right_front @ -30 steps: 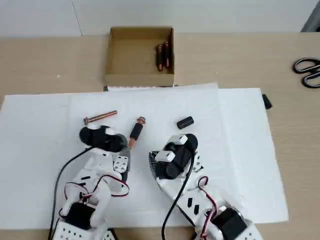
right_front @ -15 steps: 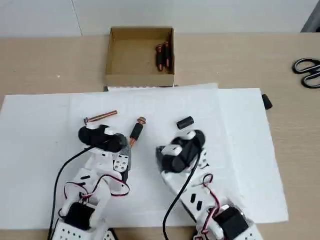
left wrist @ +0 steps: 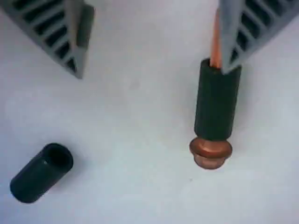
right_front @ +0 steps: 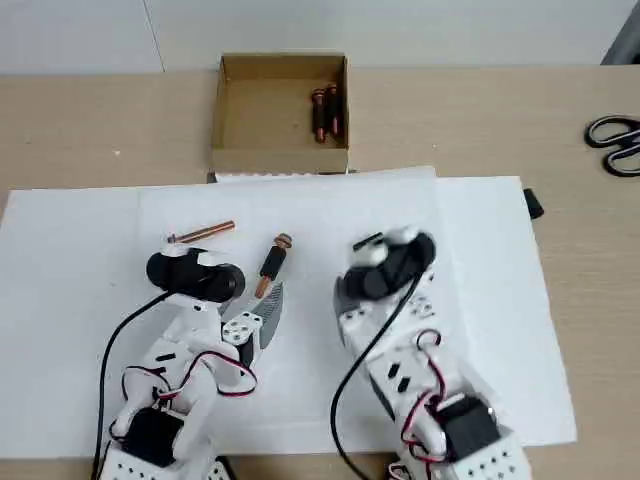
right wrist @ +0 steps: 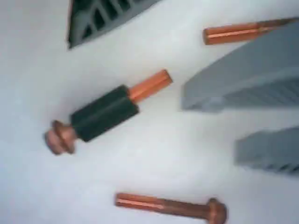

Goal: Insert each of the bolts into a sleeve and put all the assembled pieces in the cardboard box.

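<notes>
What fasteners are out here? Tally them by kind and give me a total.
Assembled bolt-and-sleeve pieces: 3, two in the cardboard box, one on the paper
Bare bolts: 2, one partly hidden
Loose sleeves: 1
Small black piece off the paper, kind unclear: 1
Total: 7

Glossy coppery metal bolts (right wrist: 170, 206), matt black sleeve (left wrist: 41, 172) (plastic, apparently), plain cardboard box (right_front: 265, 110), smooth paper sheet (right_front: 80, 300)

Scissors (right_front: 607, 147) cut off by the edge (handles in frame), assembled bolt (left wrist: 214, 109) with shank end partly behind a finger (left wrist: 243, 32)
</notes>
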Controlling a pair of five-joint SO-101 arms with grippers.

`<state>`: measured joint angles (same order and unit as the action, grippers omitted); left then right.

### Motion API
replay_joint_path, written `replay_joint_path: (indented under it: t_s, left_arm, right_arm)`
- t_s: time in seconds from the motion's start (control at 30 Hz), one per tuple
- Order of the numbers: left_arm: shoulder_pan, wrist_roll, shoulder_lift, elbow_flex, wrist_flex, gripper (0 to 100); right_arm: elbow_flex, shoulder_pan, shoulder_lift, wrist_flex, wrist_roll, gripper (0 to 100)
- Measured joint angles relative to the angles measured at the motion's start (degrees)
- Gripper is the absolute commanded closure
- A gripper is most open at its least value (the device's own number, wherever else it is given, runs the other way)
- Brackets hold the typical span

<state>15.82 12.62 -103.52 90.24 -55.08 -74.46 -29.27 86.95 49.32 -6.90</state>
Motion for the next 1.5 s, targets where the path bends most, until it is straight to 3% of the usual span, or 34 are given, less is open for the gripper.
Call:
replay_joint_path:
  t_s: [0.27, 0.57, 0.87, 1.07, 1.27, 1.5]
  left_arm:
    - [0.0, -0.1, 1.7, -8.2, -9.1, 82]
    - [0.0, -0.1, 27.6, -33.0, -17.0, 82]
    - [0.0, -1.0, 61.4, -65.4, -33.7, 82]
    - [-1.2, -7.9, 80.0, -79.1, -36.5, 91]
    - [-1.3, -10.8, 92.2, -88.3, -38.7, 89]
    - [-1.3, -11.3, 100.9, -89.8, -40.1, 85]
  right_arm:
    - [21.3, 4.0, -27.1, 0.0, -5.8, 88.3]
    - [38.8, 4.0, -45.6, 8.2, -10.3, 88.3]
    - [43.3, 4.7, -48.0, 14.2, -12.9, 88.3]
    - [43.3, 10.7, -48.1, 18.3, -14.8, 88.3]
    - [43.3, 14.2, -48.1, 21.8, -14.8, 88.3]
    - [43.3, 17.8, -48.1, 24.6, -15.0, 88.3]
